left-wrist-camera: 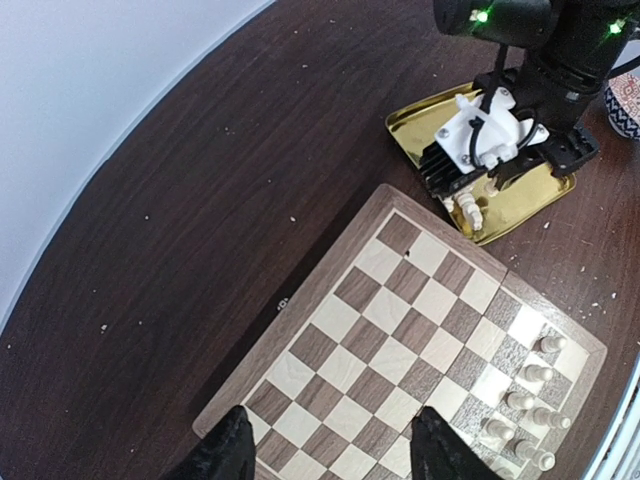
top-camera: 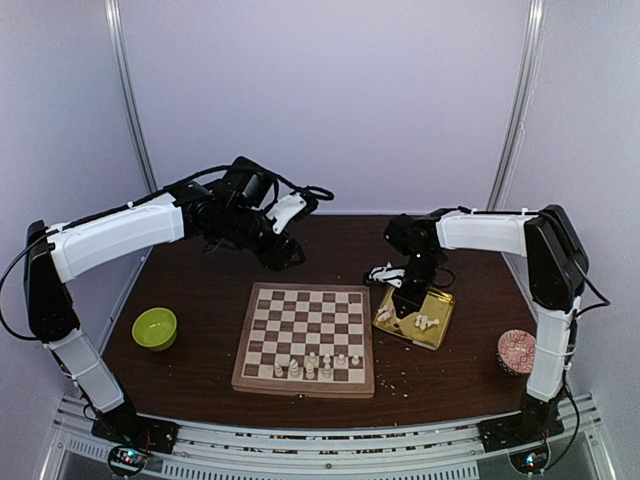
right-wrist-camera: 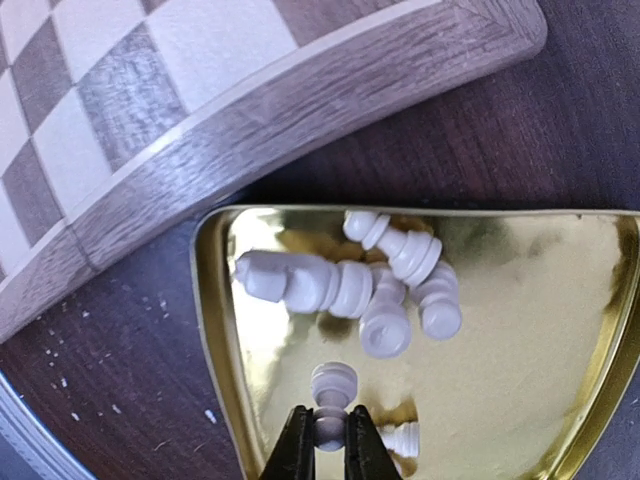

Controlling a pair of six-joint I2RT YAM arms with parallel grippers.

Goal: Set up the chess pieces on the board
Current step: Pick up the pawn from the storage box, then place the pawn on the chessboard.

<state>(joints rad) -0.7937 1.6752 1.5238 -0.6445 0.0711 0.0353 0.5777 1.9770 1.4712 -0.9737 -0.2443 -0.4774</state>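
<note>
Not even halfway, by the look of it. A handful of chess pieces [top-camera: 315, 365] are stood up on the board [top-camera: 300, 310], all bunched in the two rows nearest the arms; every other square is bare. A little pile is left lying in the gold tray [right-wrist-camera: 540, 330], just beside the board's right edge. One pawn [right-wrist-camera: 331, 395] in there is pinched tight by the right gripper [right-wrist-camera: 330, 445]. The left gripper [left-wrist-camera: 330, 430] is parked by the board's far edge, jaws apart, nothing held.
</note>
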